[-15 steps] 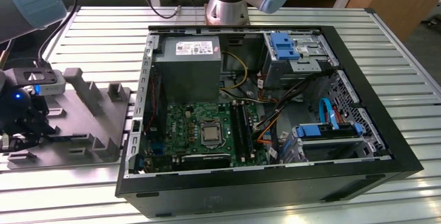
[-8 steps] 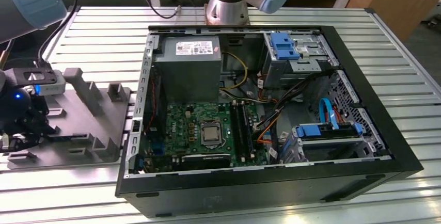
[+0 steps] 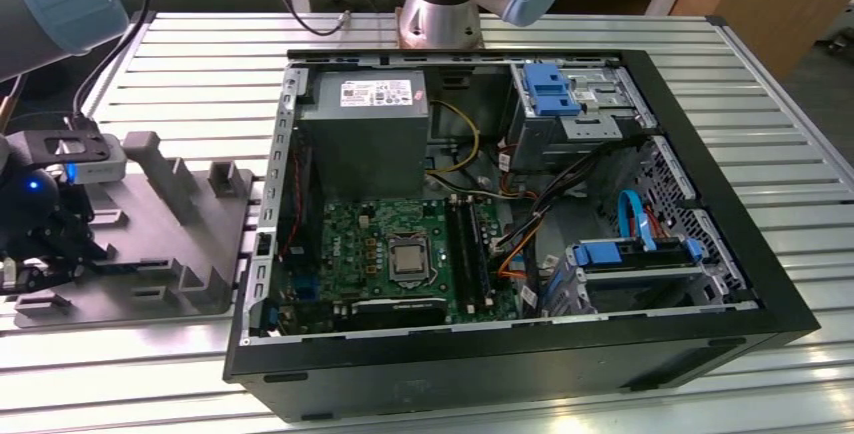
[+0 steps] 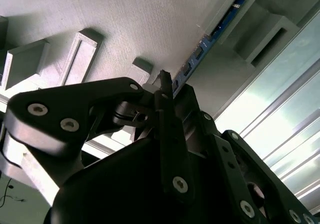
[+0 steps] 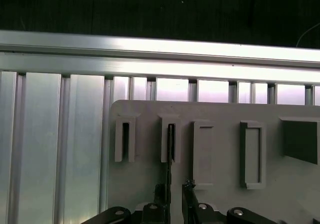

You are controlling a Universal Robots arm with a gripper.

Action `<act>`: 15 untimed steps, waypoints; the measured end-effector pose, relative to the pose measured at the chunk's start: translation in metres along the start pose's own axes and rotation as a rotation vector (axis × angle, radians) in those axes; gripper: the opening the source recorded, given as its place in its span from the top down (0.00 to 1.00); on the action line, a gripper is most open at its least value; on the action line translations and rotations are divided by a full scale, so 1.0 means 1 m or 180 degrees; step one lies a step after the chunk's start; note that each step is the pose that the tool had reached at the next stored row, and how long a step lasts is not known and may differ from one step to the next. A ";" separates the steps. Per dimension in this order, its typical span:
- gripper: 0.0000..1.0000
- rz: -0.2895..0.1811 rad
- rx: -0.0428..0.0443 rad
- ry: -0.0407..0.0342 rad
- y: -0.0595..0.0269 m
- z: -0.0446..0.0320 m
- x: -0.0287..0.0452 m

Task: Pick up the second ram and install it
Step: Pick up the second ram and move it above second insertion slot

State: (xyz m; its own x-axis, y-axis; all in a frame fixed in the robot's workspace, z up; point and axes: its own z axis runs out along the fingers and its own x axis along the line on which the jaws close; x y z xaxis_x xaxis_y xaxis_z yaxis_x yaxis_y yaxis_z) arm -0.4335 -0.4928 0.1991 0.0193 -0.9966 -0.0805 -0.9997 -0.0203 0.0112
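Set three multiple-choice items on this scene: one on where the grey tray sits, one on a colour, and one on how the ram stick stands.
1. In the exterior view, where does the grey tray lie relative to the computer case?
A) to the exterior view's left of it
B) to the exterior view's right of it
C) inside it

2. What colour is the motherboard?
A) red
B) green
C) white

3. What state is the second ram in?
A) lying flat inside the case
B) seated in the motherboard
C) standing on edge in a slotted post of the tray

Answers:
1 A: the tray lies on the slatted table beside the case's wall on that side.
2 B: the board around the processor socket is green.
3 C: the first wrist view shows it edge-on in a post.
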 end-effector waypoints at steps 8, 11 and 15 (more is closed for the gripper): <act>0.81 0.0000 0.0000 0.0000 0.0000 -0.0005 0.0000; 0.82 0.0000 0.0000 0.0000 0.0000 -0.0007 -0.0001; 0.89 0.0000 0.0000 0.0000 0.0000 -0.0011 -0.0001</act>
State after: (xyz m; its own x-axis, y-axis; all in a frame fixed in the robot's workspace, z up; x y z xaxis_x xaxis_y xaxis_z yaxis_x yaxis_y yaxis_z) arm -0.4336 -0.4928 0.2002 0.0192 -0.9966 -0.0804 -0.9997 -0.0202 0.0113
